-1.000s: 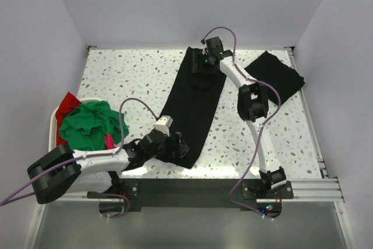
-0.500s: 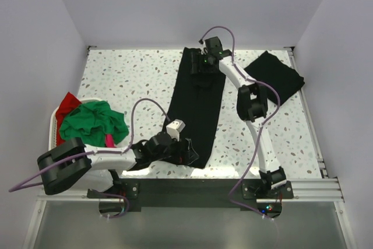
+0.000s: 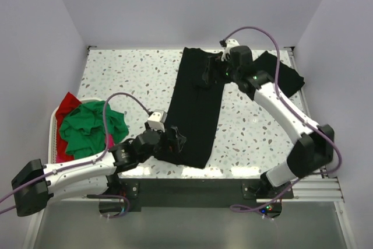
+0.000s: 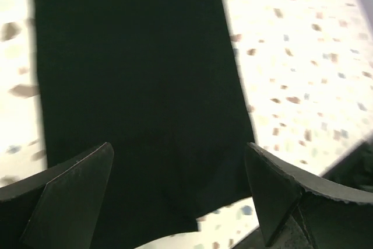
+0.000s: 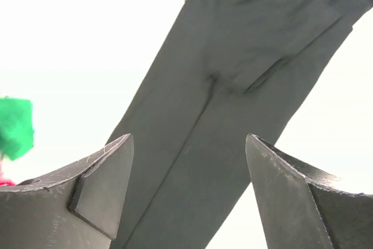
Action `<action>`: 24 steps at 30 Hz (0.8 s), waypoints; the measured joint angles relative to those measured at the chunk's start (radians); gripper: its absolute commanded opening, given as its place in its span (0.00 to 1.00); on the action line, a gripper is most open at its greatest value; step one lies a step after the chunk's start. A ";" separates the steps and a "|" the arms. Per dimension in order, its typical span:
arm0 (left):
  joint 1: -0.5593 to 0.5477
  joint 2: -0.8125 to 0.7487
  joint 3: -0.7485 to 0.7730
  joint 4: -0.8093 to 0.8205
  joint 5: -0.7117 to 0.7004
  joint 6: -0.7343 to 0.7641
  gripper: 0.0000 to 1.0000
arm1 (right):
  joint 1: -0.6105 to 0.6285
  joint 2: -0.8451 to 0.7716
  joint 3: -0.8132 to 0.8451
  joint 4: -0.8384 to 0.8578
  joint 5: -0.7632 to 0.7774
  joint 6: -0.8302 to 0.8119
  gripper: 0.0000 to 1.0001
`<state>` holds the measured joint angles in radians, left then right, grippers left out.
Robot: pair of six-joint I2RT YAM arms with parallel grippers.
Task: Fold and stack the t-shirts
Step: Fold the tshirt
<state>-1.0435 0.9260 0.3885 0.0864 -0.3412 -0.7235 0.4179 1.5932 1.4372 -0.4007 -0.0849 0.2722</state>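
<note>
Speckled table [image 3: 116, 74]: two black shirts, one long t-shirt [image 3: 195, 109], one folded t-shirt [image 3: 291, 76] partly behind the right arm [image 3: 285, 111]. Left gripper [image 3: 175, 144] and right gripper [image 3: 208, 73]: fingers wide, empty.

Robotics lab cell: bare white walls [image 3: 175, 4] box in a speckled table [image 3: 122, 74]; left arm [image 3: 76, 170] and right arm [image 3: 285, 115] bolted to an aluminium rail [image 3: 309, 188] at its near edge

White basket [image 3: 55, 125] at speckled table's [image 3: 128, 80] left edge.
</note>
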 measured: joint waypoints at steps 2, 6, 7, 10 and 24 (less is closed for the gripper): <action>0.000 -0.010 0.019 -0.097 -0.074 -0.013 0.97 | 0.046 -0.114 -0.117 0.030 0.023 0.025 0.77; 0.006 0.003 0.050 -0.272 -0.181 -0.043 0.93 | 0.137 -0.229 -0.377 0.041 0.068 0.097 0.72; 0.011 0.008 0.055 -0.309 -0.201 -0.050 0.90 | 0.154 -0.234 -0.434 0.032 0.077 0.117 0.72; 0.032 0.012 0.059 -0.389 -0.236 -0.065 0.87 | 0.222 -0.248 -0.567 -0.015 0.116 0.180 0.69; 0.175 0.001 0.032 -0.408 -0.087 -0.003 0.84 | 0.534 -0.372 -0.743 -0.060 0.142 0.446 0.53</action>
<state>-0.8688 0.9272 0.4206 -0.3218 -0.4282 -0.7269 0.9520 1.2209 0.6945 -0.4603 0.0570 0.7185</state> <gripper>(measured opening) 0.842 0.552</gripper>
